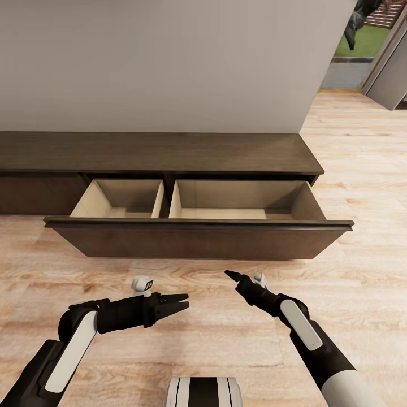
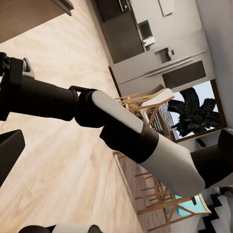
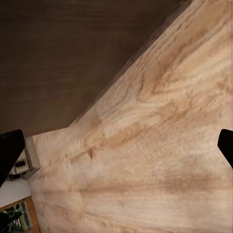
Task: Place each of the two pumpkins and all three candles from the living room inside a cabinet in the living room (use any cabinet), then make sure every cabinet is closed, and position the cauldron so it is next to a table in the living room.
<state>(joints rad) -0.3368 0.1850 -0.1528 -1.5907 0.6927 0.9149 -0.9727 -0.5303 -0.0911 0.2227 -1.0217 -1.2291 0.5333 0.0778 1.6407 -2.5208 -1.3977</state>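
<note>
The cabinet (image 1: 158, 152) is a long low dark-brown unit against the wall. Its wide drawer front (image 1: 198, 237) is pulled out toward me. Behind that front are two beige compartments, left (image 1: 121, 198) and right (image 1: 243, 198), and nothing shows in the parts I can see. My left gripper (image 1: 182, 302) hovers open over the floor, short of the drawer front and pointing right. My right gripper (image 1: 232, 275) points at the drawer front from close by; in the right wrist view it (image 3: 116, 148) is wide open over the floor, with the dark front (image 3: 63, 53) beyond. Pumpkins, candles, cauldron and table are out of view.
Light wood floor (image 1: 350, 169) runs around the cabinet's right end toward a doorway (image 1: 362, 51) at the far right. The left wrist view looks across my right arm (image 2: 126, 131) to wooden chairs (image 2: 145, 104) and a kitchen wall. My base (image 1: 203, 393) is at the bottom.
</note>
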